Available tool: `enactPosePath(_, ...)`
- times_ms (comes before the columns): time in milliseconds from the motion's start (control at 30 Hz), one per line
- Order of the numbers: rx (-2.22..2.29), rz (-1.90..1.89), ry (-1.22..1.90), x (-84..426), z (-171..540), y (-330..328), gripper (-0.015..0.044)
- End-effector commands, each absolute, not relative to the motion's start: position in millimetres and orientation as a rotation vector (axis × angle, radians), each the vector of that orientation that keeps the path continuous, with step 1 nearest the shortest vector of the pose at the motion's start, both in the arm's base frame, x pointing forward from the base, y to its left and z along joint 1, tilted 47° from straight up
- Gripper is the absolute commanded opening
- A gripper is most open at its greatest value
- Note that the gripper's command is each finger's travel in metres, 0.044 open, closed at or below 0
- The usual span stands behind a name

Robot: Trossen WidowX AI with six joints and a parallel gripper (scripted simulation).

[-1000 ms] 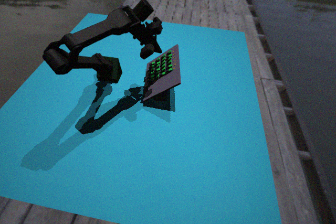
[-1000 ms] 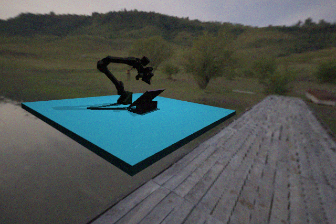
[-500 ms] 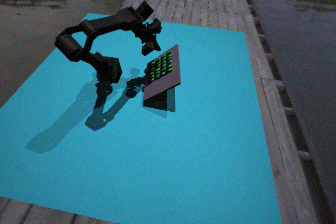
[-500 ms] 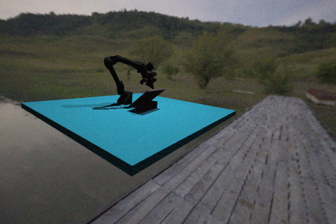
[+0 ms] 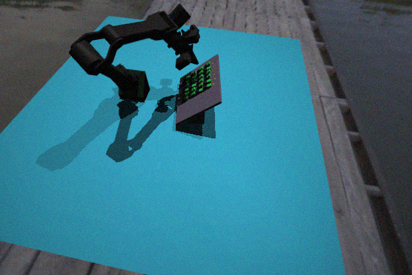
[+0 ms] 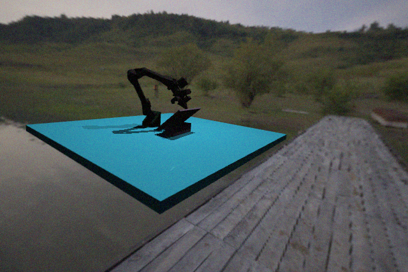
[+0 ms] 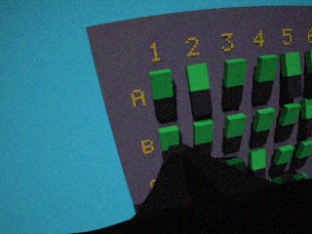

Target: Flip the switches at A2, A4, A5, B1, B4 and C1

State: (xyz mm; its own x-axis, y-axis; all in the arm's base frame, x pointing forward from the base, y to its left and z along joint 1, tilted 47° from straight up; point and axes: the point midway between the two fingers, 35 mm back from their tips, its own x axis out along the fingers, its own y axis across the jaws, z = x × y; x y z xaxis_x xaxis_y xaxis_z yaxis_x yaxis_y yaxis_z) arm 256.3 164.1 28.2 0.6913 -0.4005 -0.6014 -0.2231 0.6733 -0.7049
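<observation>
The tilted panel (image 5: 201, 107) (image 6: 194, 111) (image 7: 112, 102) carries green-and-black switches. In the wrist view, A2 (image 7: 197, 78) and A5 (image 7: 291, 64) show brighter green far halves and tilt differently from A1 (image 7: 162, 85), A3 (image 7: 235, 73) and A4 (image 7: 266, 69). B4 (image 7: 264, 122) looks tilted like its row neighbours. B1 (image 7: 169, 136) shows its green far half; its near half is covered by the fingers. C1 is hidden behind them. My gripper (image 5: 195, 60) (image 6: 187, 107) (image 7: 177, 151) is shut and empty, close above the panel around B1; contact cannot be told.
The panel stands on a dark base (image 6: 182, 127) on the blue table (image 5: 232, 181) (image 6: 158, 170). C4 (image 7: 256, 160) also shows a brighter green half. B2 (image 7: 203, 132) lies just beyond the fingertips. The lower rows are mostly hidden in the wrist view.
</observation>
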Motion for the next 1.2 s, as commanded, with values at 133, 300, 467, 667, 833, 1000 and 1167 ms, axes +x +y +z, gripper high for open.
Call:
enactPosePath(133,-0.864,-0.115,0.837,260,21,158,0.0000)
enactPosePath(300,-0.864,-0.115,0.837,264,17,155,0.0000)
enactPosePath(467,-0.864,-0.115,0.837,269,13,152,0.0000)
enactPosePath(667,-0.864,-0.115,0.837,269,13,152,0.0000)
enactPosePath(833,-0.864,-0.115,0.837,269,13,152,0.0000)
enactPosePath(1000,-0.864,-0.115,0.837,269,13,152,0.0000)
enactPosePath(1167,-0.864,-0.115,0.837,269,13,152,0.0000)
